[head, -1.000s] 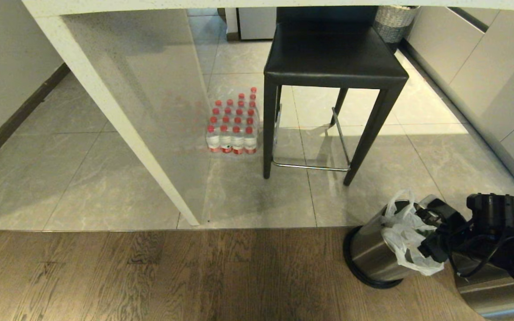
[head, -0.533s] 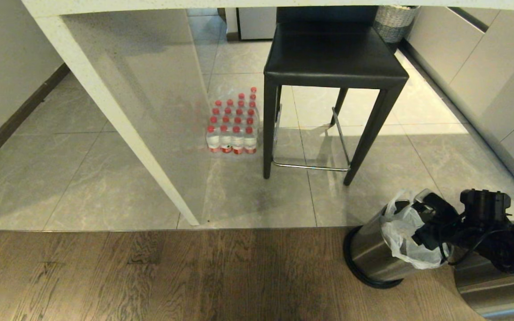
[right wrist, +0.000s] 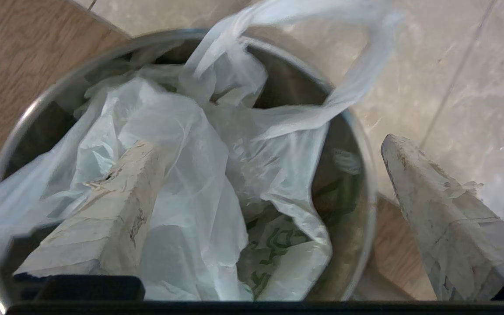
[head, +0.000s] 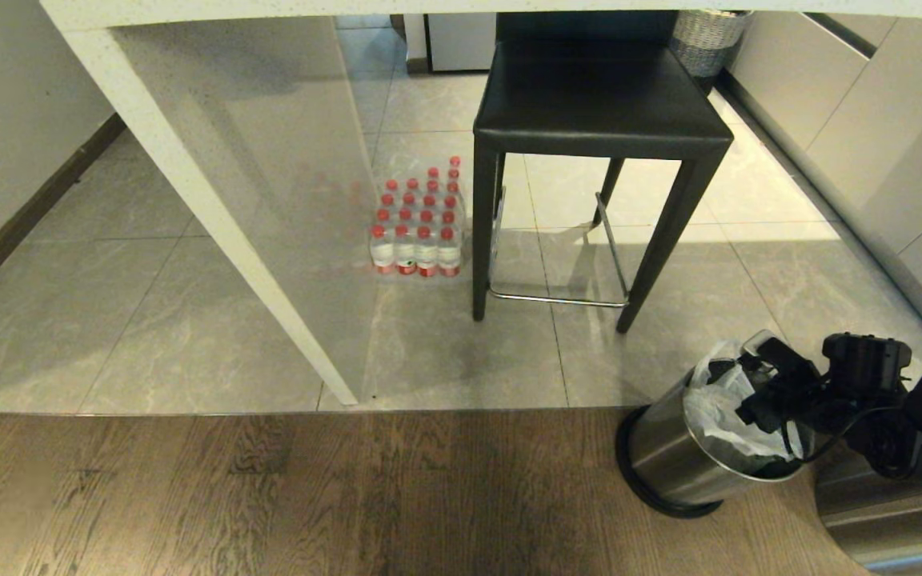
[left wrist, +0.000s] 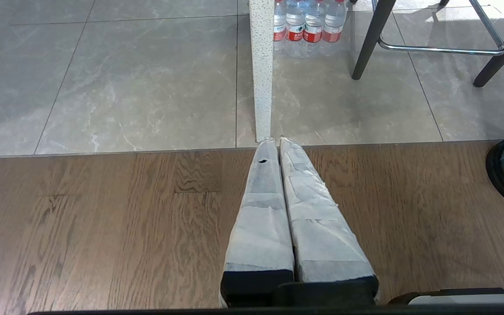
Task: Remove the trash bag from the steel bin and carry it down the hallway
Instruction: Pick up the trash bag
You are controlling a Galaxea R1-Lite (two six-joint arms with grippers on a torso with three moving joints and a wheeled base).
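The steel bin (head: 665, 456) stands on the wood floor at the lower right, by the tile edge. The trash bag (head: 715, 404), thin white plastic with green print, lies crumpled in its mouth with a loop handle sticking up. My right gripper (head: 753, 396) is open and dips into the bin's top. In the right wrist view one finger (right wrist: 116, 205) is inside among the bag (right wrist: 199, 175), the other outside the rim (right wrist: 362, 175). My left gripper (left wrist: 274, 142) hangs shut and empty over the wood floor. The hallway is out of view.
A black stool (head: 597, 104) stands just beyond the bin. Left of it are a pack of red-capped water bottles (head: 419, 232) and the white counter's side panel (head: 213, 208). Cabinets (head: 869, 120) run along the right, with a woven basket (head: 705, 36) behind.
My right gripper has moved forward and down into the bin's mouth. The bag, which hung over the rim, is now pushed partly inside.
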